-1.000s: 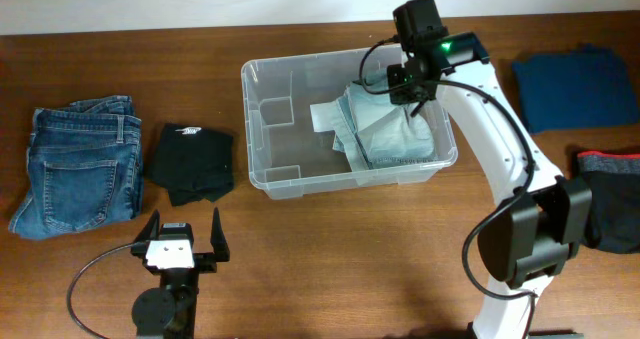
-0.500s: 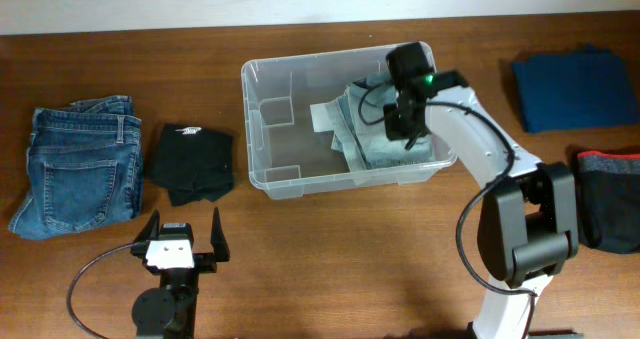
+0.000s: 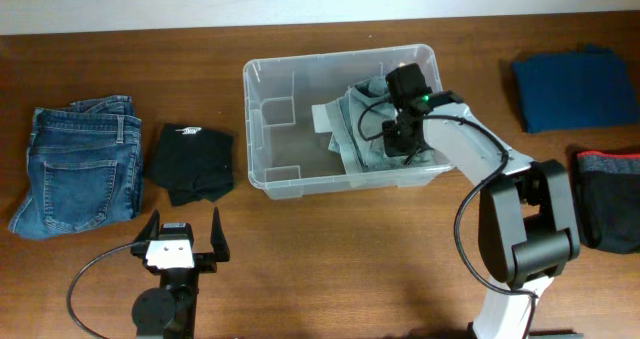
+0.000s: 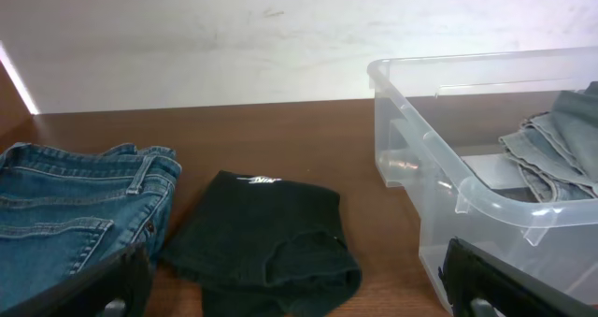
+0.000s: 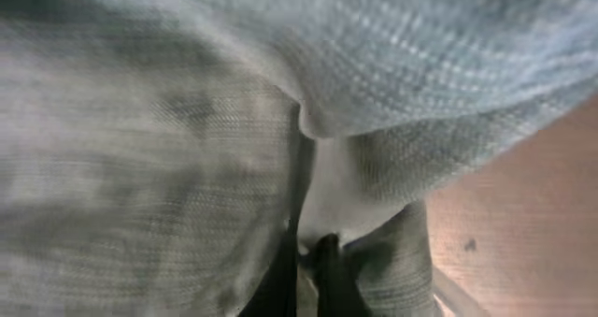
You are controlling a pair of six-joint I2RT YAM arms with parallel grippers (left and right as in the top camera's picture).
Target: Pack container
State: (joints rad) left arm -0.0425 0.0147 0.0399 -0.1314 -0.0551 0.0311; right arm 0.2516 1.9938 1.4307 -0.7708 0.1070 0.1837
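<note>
The clear plastic container (image 3: 340, 55) stands at the table's back middle; its near corner shows in the left wrist view (image 4: 486, 203). A folded light grey-blue garment (image 3: 358, 139) lies in its right half. My right gripper (image 3: 402, 139) is down inside the container, its fingers (image 5: 313, 261) pinched together on a fold of that garment (image 5: 187, 121), which fills the right wrist view. My left gripper (image 3: 183, 226) is open and empty near the table's front left, its fingertips (image 4: 299, 303) at the bottom corners of the left wrist view.
Folded blue jeans (image 3: 80, 164) (image 4: 75, 205) and a folded black garment (image 3: 192, 164) (image 4: 262, 233) lie left of the container. A dark blue folded cloth (image 3: 575, 84) and a dark garment with a red trim (image 3: 610, 199) lie at the right.
My right gripper has come down and toward the front inside the container with the light garment, which now lies lower and more bunched. The left arm has not moved.
</note>
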